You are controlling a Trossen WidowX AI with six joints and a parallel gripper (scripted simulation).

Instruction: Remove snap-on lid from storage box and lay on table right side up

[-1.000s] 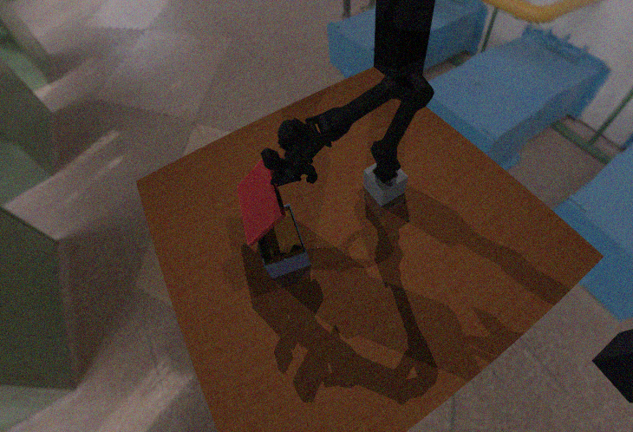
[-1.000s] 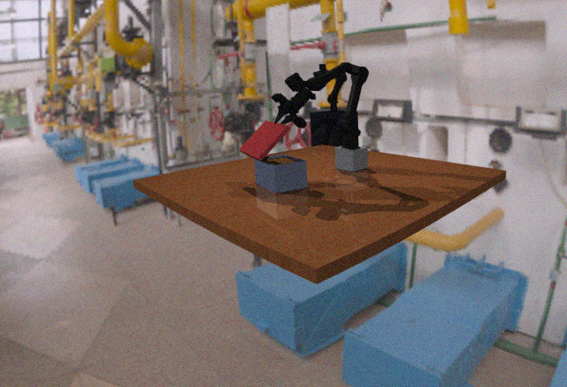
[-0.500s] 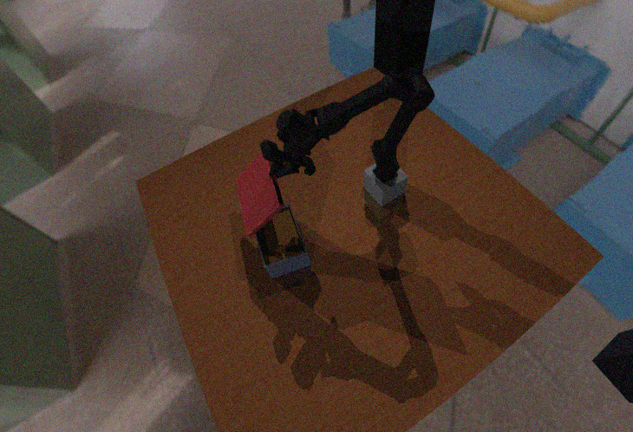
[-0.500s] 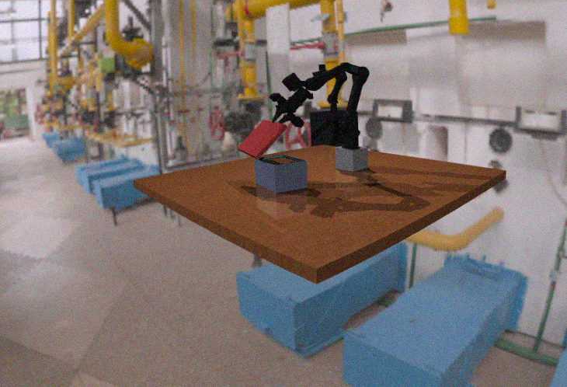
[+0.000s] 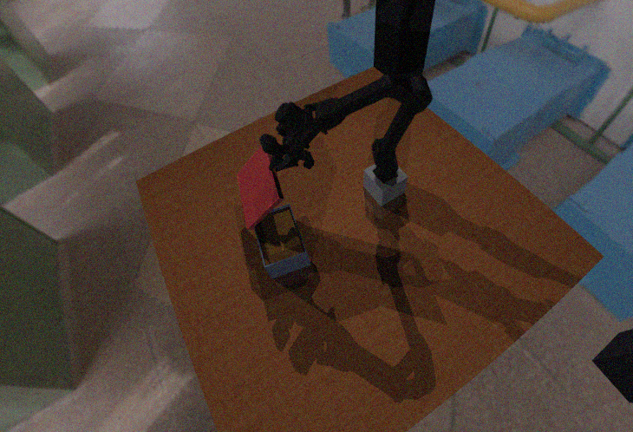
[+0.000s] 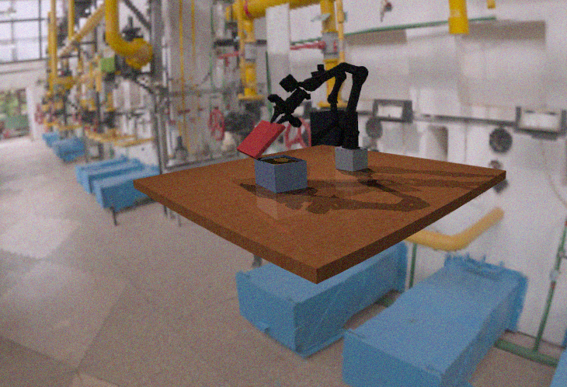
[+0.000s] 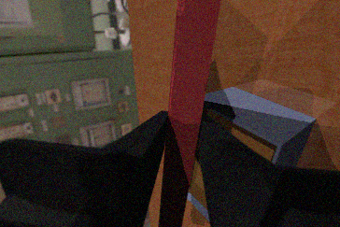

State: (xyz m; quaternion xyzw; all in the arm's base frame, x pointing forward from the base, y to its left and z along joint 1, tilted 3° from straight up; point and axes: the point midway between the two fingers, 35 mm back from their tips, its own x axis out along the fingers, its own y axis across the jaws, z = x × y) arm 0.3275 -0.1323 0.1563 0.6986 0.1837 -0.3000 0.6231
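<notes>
My gripper [image 5: 280,157] pinches lid [image 5: 257,187] by upper edge, so red panel hangs tilted, low corner just above box [image 5: 283,262] far-left rim. Box open on table [image 5: 460,202], undisturbed. Tilt needs levelling before laying lid flat left of box.

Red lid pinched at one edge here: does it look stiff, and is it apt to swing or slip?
The lid probably is stiff: it hangs tilted from the gripper as a straight slab. Held by one edge only, it may pivot or slip in the jaws.
</notes>
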